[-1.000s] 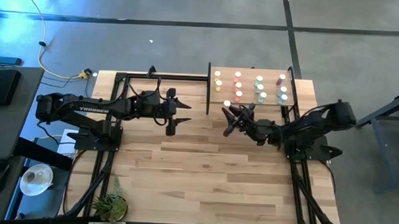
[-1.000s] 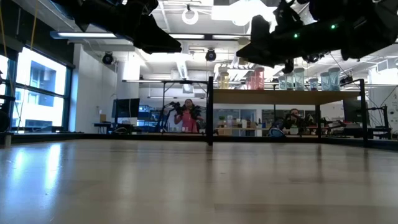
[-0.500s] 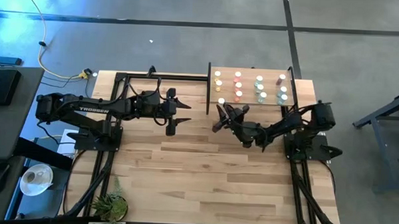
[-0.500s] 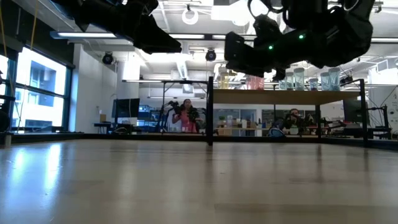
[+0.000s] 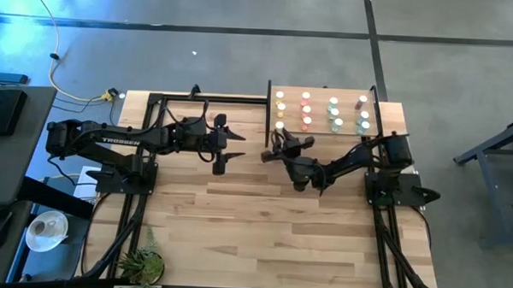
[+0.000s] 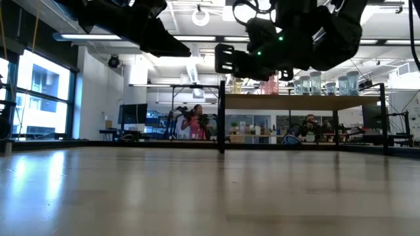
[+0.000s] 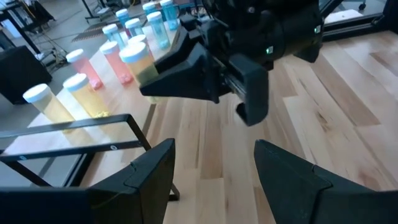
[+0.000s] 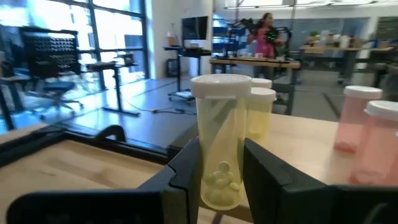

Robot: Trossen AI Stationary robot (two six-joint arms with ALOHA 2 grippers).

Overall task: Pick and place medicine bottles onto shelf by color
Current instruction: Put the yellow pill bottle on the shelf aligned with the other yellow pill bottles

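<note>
Yellow bottle (image 8: 221,140) with its white cap stands upright between the two fingers (image 8: 186,168) of the right gripper (image 5: 278,146), which are pinched on its lower body; the cap is up, so the long axis is vertical, across the fingers. In the high view this gripper is at the near-left corner of the shelf (image 5: 347,128), just at its black edge, and the arm reaches to it from the right side of the table. The right wrist view shows two more yellow bottles (image 8: 260,112) directly behind the held one and pink bottles (image 8: 357,127) off to one side, all standing on the pale panel. So the yellow column lies straight ahead of the fingers, and the free place seems to be the near end of this column, at the shelf's front edge. I judge that the coming move is only a short lowering and then a release, with the bottle kept upright; a tilt toward the standing yellow ones could knock them.

The left gripper (image 5: 225,148) waits well apart from the shelf, over the table to the left, with its fingers spread and nothing between them. In the left wrist view it looks toward the right gripper and the rows of bottles. The right arm is clearly the nearer one for this placing.
</note>
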